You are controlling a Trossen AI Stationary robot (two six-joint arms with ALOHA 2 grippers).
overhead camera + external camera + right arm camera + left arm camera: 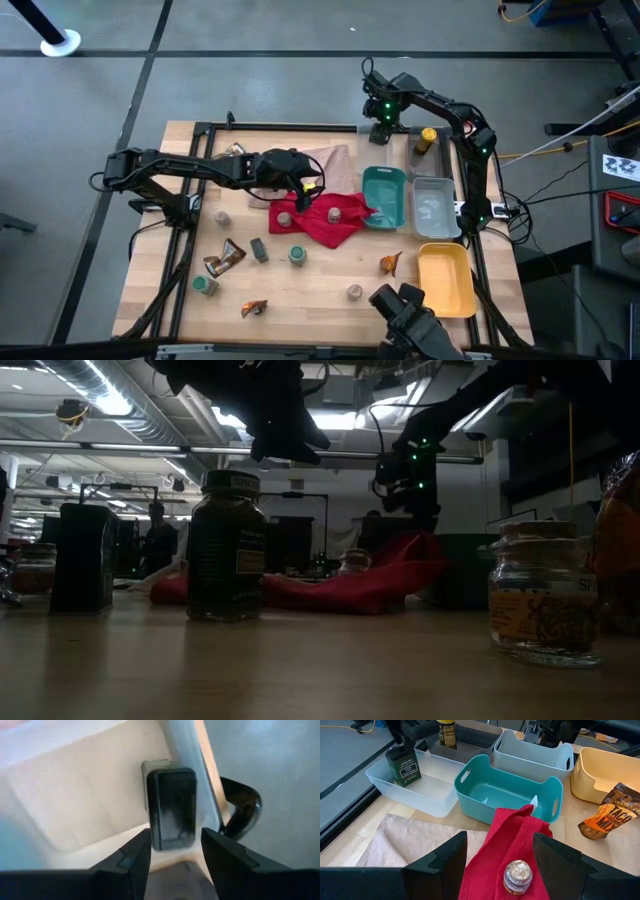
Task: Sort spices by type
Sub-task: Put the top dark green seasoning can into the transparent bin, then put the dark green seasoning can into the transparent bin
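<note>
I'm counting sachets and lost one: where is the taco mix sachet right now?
In the high view the taco mix sachet lies on the table's right side, just left of the yellow tray and in front of the teal tray.

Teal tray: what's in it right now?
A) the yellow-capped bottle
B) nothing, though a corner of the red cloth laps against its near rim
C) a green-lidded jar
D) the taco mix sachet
B: the left wrist view looks straight into the teal tray and its floor is bare, with the red cloth bunched up against its near wall; the taco mix sachet lies on the table outside it.
</note>
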